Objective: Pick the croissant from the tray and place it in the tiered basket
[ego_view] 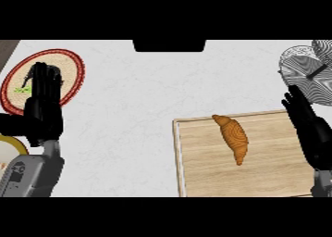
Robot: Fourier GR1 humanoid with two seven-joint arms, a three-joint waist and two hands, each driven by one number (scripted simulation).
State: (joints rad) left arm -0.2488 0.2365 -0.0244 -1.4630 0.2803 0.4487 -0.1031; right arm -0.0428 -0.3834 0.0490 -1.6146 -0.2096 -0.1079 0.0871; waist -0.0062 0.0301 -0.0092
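Bright, even light; faint shadows

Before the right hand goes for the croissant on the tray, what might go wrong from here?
The croissant lies slanted on the wooden tray, with tapered ends, so the open right hand may close off-centre and roll it. The tiered basket stands just beyond that hand, so a careless lift may clip its rim. The left hand rests open at the view's left over a red-rimmed plate, out of the way.

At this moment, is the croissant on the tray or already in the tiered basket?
On the tray. The croissant lies flat on the wooden tray, untouched; the tiered basket sits apart at the upper right.
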